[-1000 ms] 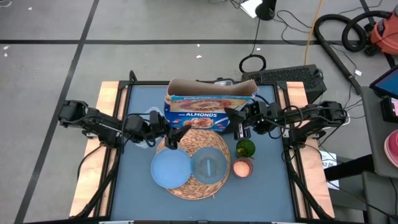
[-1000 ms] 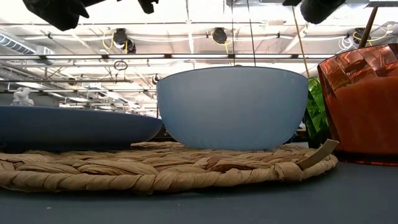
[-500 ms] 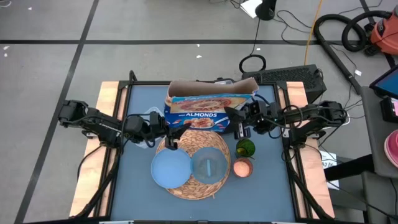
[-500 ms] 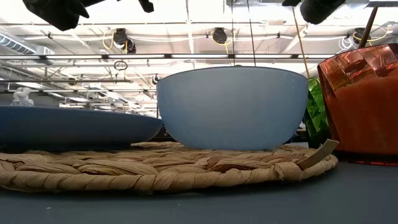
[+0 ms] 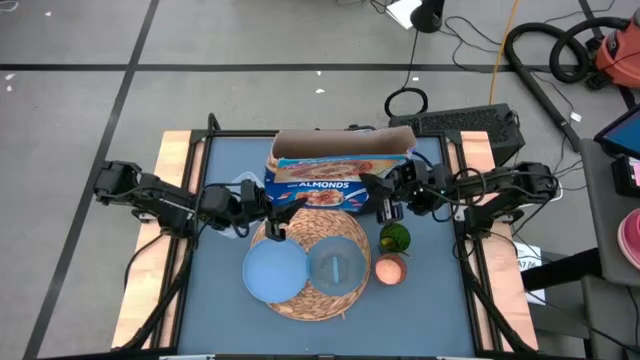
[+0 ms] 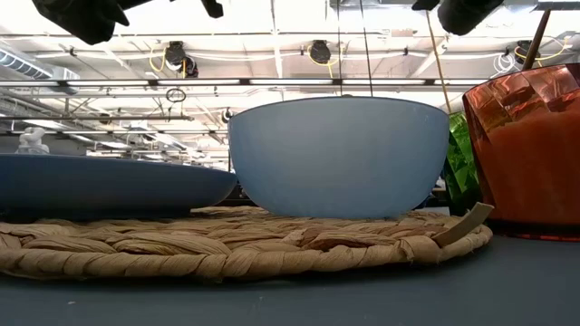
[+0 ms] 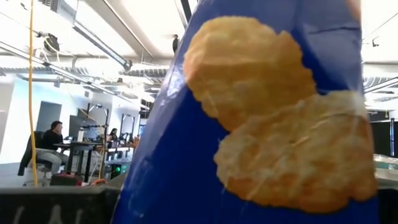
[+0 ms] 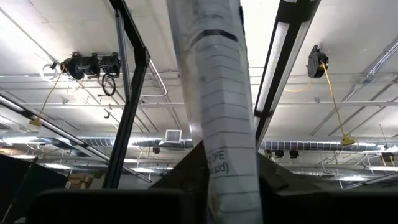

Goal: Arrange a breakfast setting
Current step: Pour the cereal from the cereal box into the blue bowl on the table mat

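Cereal box between two claws

Spillage is my main worry. The blue cereal box is held on its long side at twelve o'clock above the bench, its open brown flap turned up, and I judge that a tilt begun unevenly would send cereal onto the bench short of the bowl. The bowl sits on the straw mat at about six o'clock, the blue plate touching it on the nine o'clock side. The orange cup stands just beside the mat at three o'clock, with a green thing just behind it; a swinging box corner could knock either over.

My left claw reaches in from nine o'clock to the box's lower corner, over the mat's far edge. Its camera is filled by the box's printed face, so I judge it pressed close, but whether it is clenched I cannot tell. My right claw comes from three o'clock, forearm level, to the opposite end. Its camera looks straight up the box's narrow edge between its own fingers, and it is starting to open.
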